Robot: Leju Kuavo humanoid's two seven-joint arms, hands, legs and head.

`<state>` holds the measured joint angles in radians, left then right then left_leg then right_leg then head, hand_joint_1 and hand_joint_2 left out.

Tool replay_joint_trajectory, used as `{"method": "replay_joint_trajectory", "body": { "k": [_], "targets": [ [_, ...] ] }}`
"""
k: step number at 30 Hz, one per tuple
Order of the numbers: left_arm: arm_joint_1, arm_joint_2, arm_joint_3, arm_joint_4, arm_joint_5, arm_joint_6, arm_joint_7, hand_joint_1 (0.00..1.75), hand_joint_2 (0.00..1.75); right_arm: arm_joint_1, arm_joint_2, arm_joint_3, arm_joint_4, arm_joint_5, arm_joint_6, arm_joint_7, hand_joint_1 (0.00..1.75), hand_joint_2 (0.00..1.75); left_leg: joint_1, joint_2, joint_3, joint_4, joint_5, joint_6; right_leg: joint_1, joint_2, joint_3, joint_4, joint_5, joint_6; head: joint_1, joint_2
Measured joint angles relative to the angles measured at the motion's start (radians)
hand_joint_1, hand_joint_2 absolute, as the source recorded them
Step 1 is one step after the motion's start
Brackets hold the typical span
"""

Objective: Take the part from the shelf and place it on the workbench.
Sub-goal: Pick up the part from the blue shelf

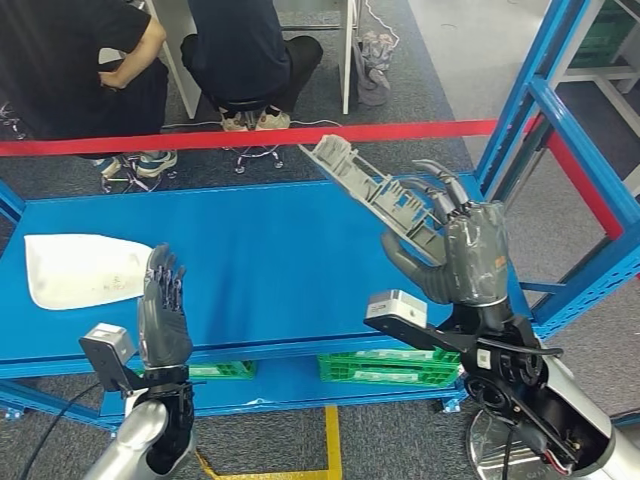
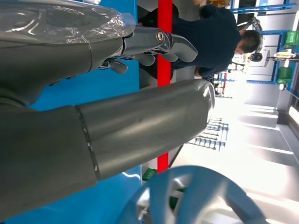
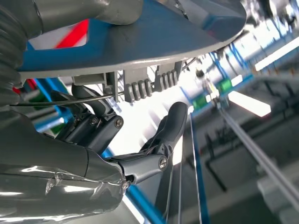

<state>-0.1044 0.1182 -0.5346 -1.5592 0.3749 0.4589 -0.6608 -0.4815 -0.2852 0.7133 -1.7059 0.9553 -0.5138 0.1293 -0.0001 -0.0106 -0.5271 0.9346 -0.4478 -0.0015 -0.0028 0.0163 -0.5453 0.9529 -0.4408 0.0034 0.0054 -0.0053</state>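
Head view: right hand [image 1: 460,250] grips the part [image 1: 377,190], a long grey ribbed plastic piece. Thumb sits under it, fingers [image 1: 441,185] curl over the top. Part is held up in the air above the right end of the blue bench [image 1: 264,260], tilted, with its free end pointing up and away toward the red bar [image 1: 226,138]. It does not touch the bench.

Left hand [image 1: 162,315] is raised at the near edge of the bench, fingers spread and pointing up, nothing in it. White bag [image 1: 79,268] lies flat on the bench, just left of that hand. Green crates [image 1: 389,368] sit on the lower level under the bench. Blue rack frame [image 1: 562,130] stands to the right. Two people [image 1: 151,60] are past the red bar.

Right wrist view: part's underside [image 3: 141,46] runs across close to the camera, with a ribbed spring-like detail. Dark fingers [image 3: 166,135] reach up to it.

Left wrist view: thick grey thumb [image 2: 141,123] and darker fingers [image 2: 166,44] sit apart with blue bench surface and the red bar behind them. A person in a dark shirt [image 2: 218,37] is beyond.
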Motion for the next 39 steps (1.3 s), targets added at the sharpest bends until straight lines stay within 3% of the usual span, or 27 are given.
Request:
{"method": "replay_joint_trajectory", "body": {
  "k": [12,20,37,39],
  "targets": [
    [-0.011,-0.017,-0.001,0.017,0.011,-0.014,-0.009,0.00,0.00,0.070,-0.011,-0.065,-0.060,0.014,0.000,0.015,1.75,1.75,0.000,0.000,-0.001,0.000,0.000,0.000,0.000,0.000,0.000,0.000,0.000,0.000,0.000,0.000],
    [-0.023,-0.028,-0.004,0.036,0.008,-0.012,-0.008,0.00,0.00,0.126,-0.014,-0.104,-0.063,0.033,-0.055,-0.014,1.75,1.75,0.000,0.000,-0.002,0.000,0.000,0.000,0.000,0.000,-0.001,0.000,0.000,0.000,0.000,0.000],
    [-0.021,-0.039,-0.012,0.040,-0.004,0.009,-0.006,0.00,0.00,0.132,-0.014,-0.123,-0.171,0.144,-0.095,-0.043,1.75,1.75,0.000,0.000,-0.002,0.000,0.000,0.000,0.000,0.000,-0.001,0.000,0.000,0.000,0.000,0.000],
    [-0.020,-0.040,-0.012,0.040,-0.005,0.009,-0.006,0.00,0.87,0.132,-0.014,-0.123,-0.179,0.145,-0.095,-0.043,1.75,1.75,0.000,0.000,-0.002,0.000,0.000,0.000,0.000,0.000,-0.001,0.000,0.000,0.000,0.000,0.000]
  ]
}}
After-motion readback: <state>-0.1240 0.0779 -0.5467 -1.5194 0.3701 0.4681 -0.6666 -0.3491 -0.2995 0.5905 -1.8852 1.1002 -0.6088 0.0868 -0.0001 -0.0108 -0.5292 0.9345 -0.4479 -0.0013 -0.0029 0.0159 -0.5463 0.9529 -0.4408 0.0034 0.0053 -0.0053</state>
